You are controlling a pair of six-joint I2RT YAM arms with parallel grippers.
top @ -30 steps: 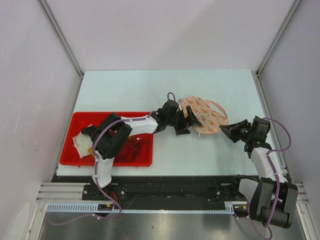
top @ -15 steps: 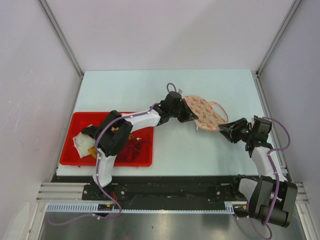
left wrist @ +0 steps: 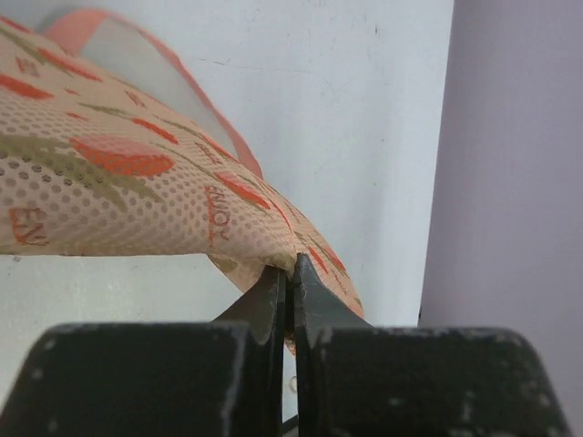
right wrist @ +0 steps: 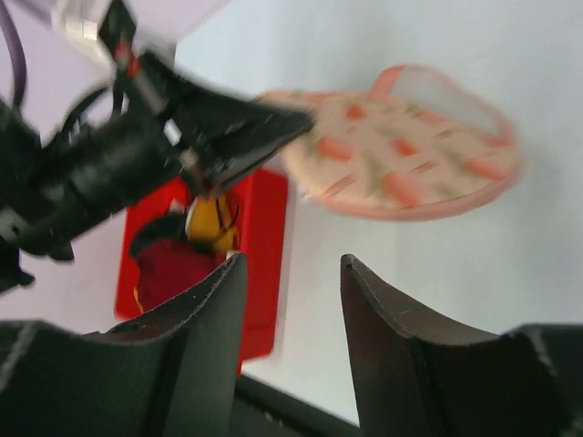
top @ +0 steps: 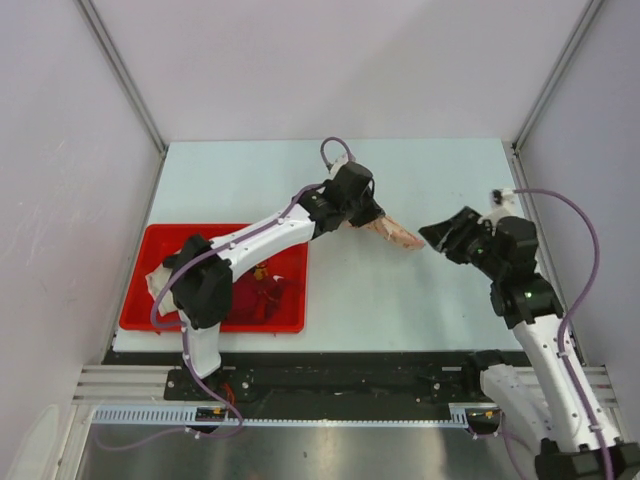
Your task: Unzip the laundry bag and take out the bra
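Note:
The laundry bag (top: 397, 234), pale pink with orange-red print, hangs tilted above the table, pinched at its left rim by my left gripper (top: 372, 219), which is shut on the fabric. The left wrist view shows the bag (left wrist: 118, 182) draping away from the closed gripper (left wrist: 290, 266), its mesh side and pink rim visible. My right gripper (top: 433, 236) is open just right of the bag's free end, touching nothing. From the right wrist, the bag (right wrist: 401, 155) floats beyond my open gripper (right wrist: 293, 262). The bra is hidden.
A red tray (top: 220, 229) sits at the left front of the table, holding a dark red garment (top: 262, 298), a white cloth (top: 160, 288) and a yellow piece with black strap (right wrist: 211, 223). Purple walls enclose the table on both sides.
My left gripper closed on the bag's left rim and lifted it off the table. My right gripper let go of the bag's right edge, opened and rose.

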